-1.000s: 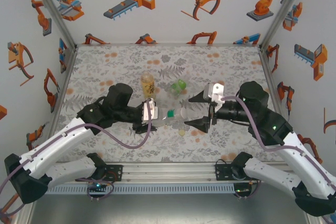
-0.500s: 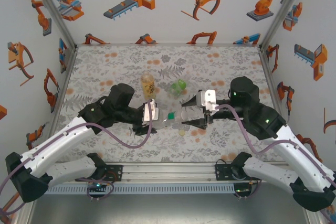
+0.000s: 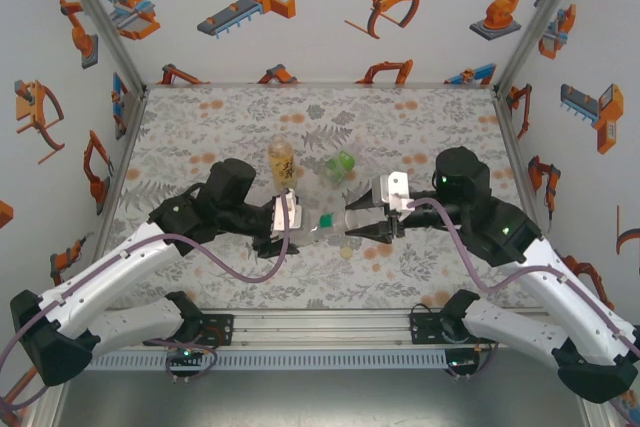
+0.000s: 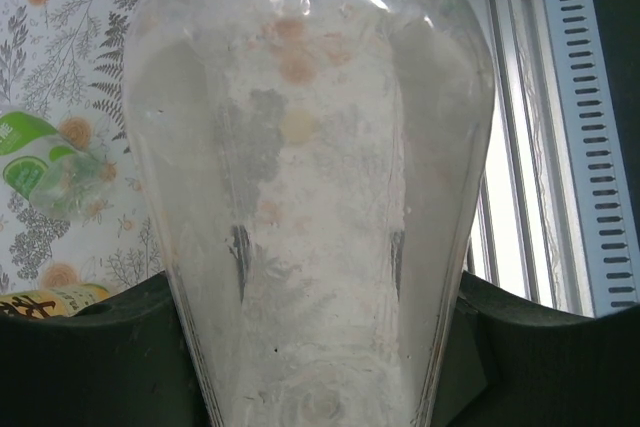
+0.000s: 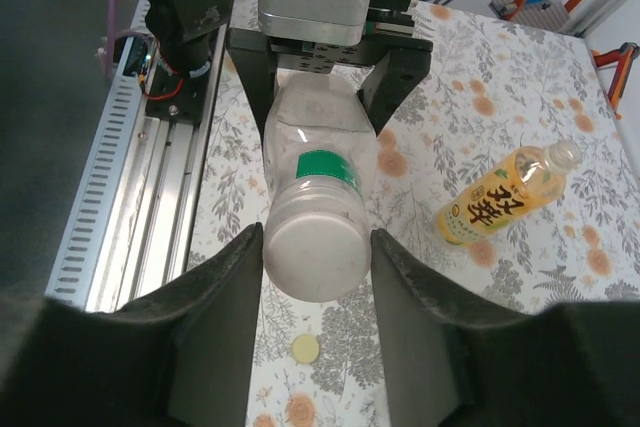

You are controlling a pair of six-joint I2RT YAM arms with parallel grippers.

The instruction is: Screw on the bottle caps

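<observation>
From above: the left gripper [image 3: 288, 223] has the clear bottle [image 3: 312, 228] by its body, the bottle lying sideways across the flowered mat [image 3: 200, 137]. At the bottle's neck end the right gripper [image 3: 348, 224] is in tight, its jaws narrow around the tip. A yellow cap [image 3: 347, 250] lies loose on the mat just on the near side of the bottle's neck. Beyond the clear bottle are the amber bottle [image 3: 281, 162], over the left gripper's end, and the green bottle [image 3: 341, 164], over the neck end.

On the left wrist camera the clear bottle is right up against the lens, narrowing at the top of the frame. The dark fingers [image 4: 90, 357] press it from both sides low in the frame, a firm pinch. The green bottle lies off to the left of it, with a sliver of the amber bottle's label below that.

On the right wrist camera the white cap [image 5: 318, 252] faces the lens on the clear bottle's neck, below a green ring. The right gripper's two fingers sit against both sides of that cap, pinching it. Behind, the left gripper clamps the bottle's body. The yellow cap lies on the mat just below the white one, and the amber bottle is well off to the right.
</observation>
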